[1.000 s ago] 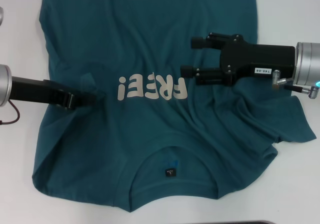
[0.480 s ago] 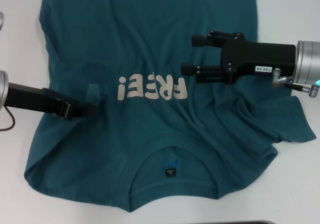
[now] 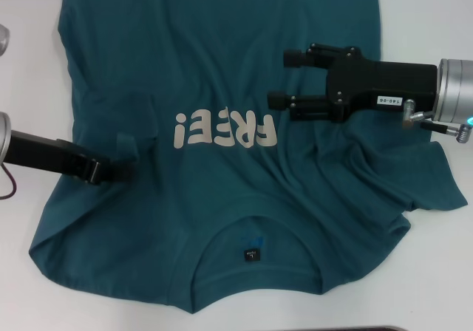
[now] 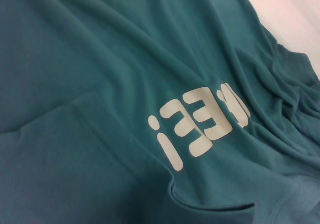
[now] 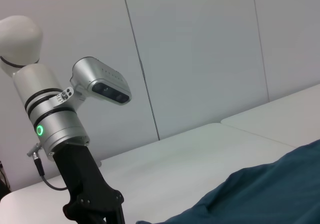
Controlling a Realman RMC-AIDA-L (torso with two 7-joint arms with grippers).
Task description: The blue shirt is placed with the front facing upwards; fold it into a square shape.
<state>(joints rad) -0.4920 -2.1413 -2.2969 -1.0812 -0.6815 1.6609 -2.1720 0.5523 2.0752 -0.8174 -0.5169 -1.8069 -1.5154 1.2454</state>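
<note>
Your blue shirt point(image 3: 222, 198) lies front up on a plain white table point(image 3: 29, 94), spread over most of the head view, with the collar and its small black neck label point(image 3: 253, 255) at the near edge and the hem running off the far edge. The cream lettering point(image 3: 225, 128) reads upside down from the head camera. The cloth is flat through the middle, heavily creased on the right side around the sleeve, and its left edge fans out toward the near left corner.

Your left gripper point(image 3: 122, 170) comes in low from the left and sits on the shirt just left of the lettering. A small ridge of cloth stands up right at its tip, and the fingers are closed on it. Your right gripper point(image 3: 284, 80) hangs over the right chest area just beside the lettering, its two fingers spread apart and holding nothing.

The left wrist view shows only cloth: the lettering point(image 4: 200, 124) up close, folds running across it, a hemmed sleeve edge, and a strip of pale table point(image 4: 285, 14) in one corner. The right wrist view alone shows you the room: pale panelled walls point(image 5: 200, 49), the white tabletop, a hump of shirt point(image 5: 270, 189), and the left arm point(image 5: 60, 134) with a green ring light.
</note>
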